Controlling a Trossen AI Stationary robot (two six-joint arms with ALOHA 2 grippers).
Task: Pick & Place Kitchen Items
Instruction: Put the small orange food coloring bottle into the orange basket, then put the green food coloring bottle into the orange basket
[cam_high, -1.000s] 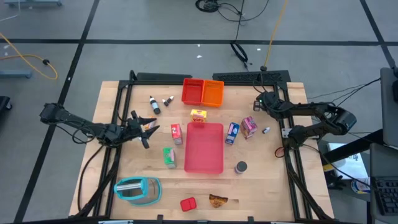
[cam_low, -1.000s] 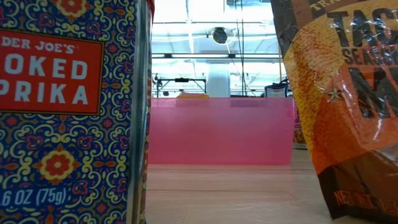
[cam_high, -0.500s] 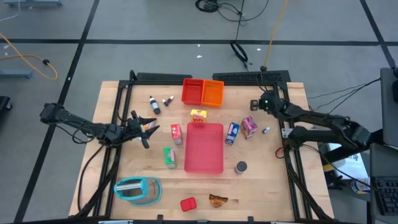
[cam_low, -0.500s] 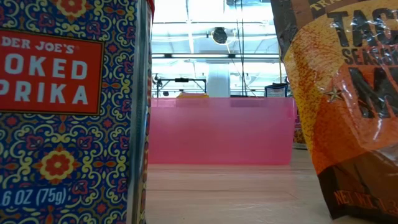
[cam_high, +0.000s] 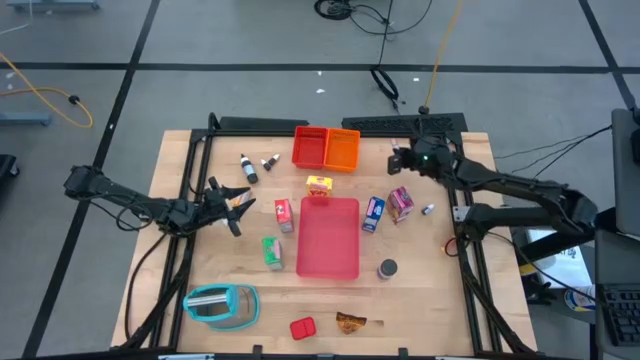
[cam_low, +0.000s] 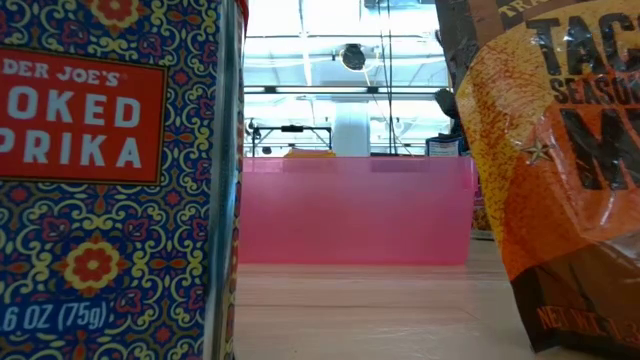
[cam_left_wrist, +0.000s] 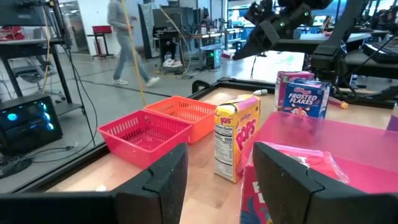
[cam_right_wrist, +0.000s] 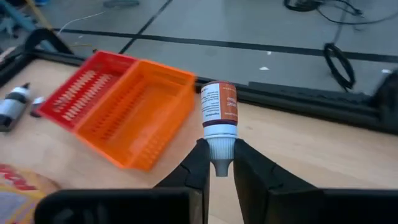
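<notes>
Small bottle (cam_right_wrist: 219, 112) with orange label and white ribbed cap, pinched by the cap between the right claw (cam_right_wrist: 217, 163) fingers, carried above the worktop (cam_high: 430, 290). Just beyond that claw: orange bin (cam_right_wrist: 138, 112) and red bin (cam_right_wrist: 79, 90), side by side. Left claw (cam_high: 236, 204) half open, gripping nothing, with a red box (cam_high: 283, 213) just ahead of it.

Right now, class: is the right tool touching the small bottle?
Touching. The right wrist view shows the right tool pinching the small bottle by its ribbed white cap.
</notes>
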